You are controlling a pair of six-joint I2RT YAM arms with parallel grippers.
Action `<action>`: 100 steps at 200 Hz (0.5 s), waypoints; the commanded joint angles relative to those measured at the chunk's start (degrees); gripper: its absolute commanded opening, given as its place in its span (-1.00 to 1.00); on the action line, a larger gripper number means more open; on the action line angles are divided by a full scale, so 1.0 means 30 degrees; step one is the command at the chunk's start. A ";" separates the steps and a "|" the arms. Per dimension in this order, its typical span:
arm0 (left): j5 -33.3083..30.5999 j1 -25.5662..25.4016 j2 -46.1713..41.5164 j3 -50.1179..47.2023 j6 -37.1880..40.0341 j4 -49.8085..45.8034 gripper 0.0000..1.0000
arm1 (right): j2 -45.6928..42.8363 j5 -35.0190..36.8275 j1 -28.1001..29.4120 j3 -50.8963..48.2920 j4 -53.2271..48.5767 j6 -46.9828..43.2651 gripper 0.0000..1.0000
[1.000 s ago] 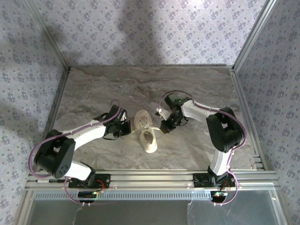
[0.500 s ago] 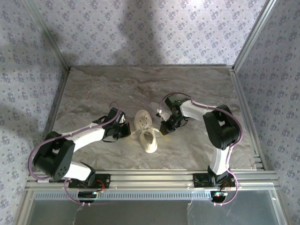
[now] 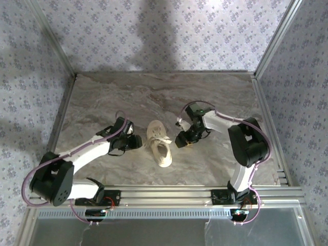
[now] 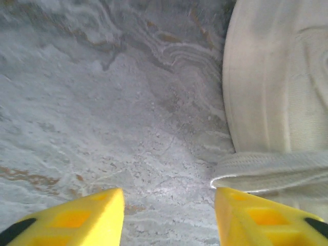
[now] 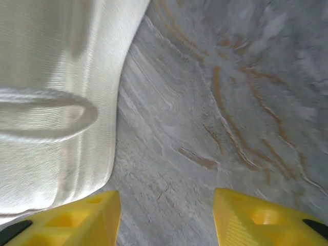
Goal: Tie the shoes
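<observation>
The cream sneaker (image 3: 159, 142) lies mid-table, toe toward the far wall, white laces crossing its middle. My left gripper (image 3: 137, 142) sits just left of it, open; in the left wrist view the gripper (image 4: 169, 215) has bare marble between its yellow fingers, the shoe's side (image 4: 277, 82) at right and a lace loop (image 4: 266, 171) just above the right fingertip. My right gripper (image 3: 180, 140) sits just right of the shoe, open. In the right wrist view the gripper (image 5: 166, 218) spans bare table, with the shoe (image 5: 56, 92) and a lace loop (image 5: 46, 115) at left.
The marble tabletop (image 3: 102, 97) is boxed in by patterned walls at the back and both sides. An aluminium rail (image 3: 164, 195) runs along the near edge, where the arm bases stand.
The left gripper has drawn back to the left, away from the shoe. The right gripper turned slightly, staying almost in place. The lace that stretched out leftward now lies slack on the shoe.
</observation>
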 commanded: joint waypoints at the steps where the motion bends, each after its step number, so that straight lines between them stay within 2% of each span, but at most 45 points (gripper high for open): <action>1: -0.0972 0.0190 -0.1185 0.1432 0.0978 -0.1591 0.06 | -0.1469 -0.0593 -0.0744 -0.0552 -0.0589 0.0271 0.05; 20: -0.0646 0.0195 -0.1694 0.1789 0.1522 -0.1502 0.06 | -0.2769 -0.0718 -0.1329 -0.0833 -0.0344 0.0875 0.05; 45: 0.0315 -0.0098 -0.1524 0.2277 0.2174 -0.0938 0.04 | -0.3845 -0.0538 -0.1164 -0.0080 0.0149 0.2163 0.03; 72: 0.0914 -0.0732 -0.0423 0.3190 0.2645 -0.0511 0.02 | -0.3894 -0.1054 0.0334 0.0437 0.2038 0.3688 -0.05; 100: 0.2001 -0.1067 0.1435 0.4339 0.2468 0.0092 -0.14 | -0.2711 -0.0389 0.1827 0.1627 0.2155 0.3836 -0.06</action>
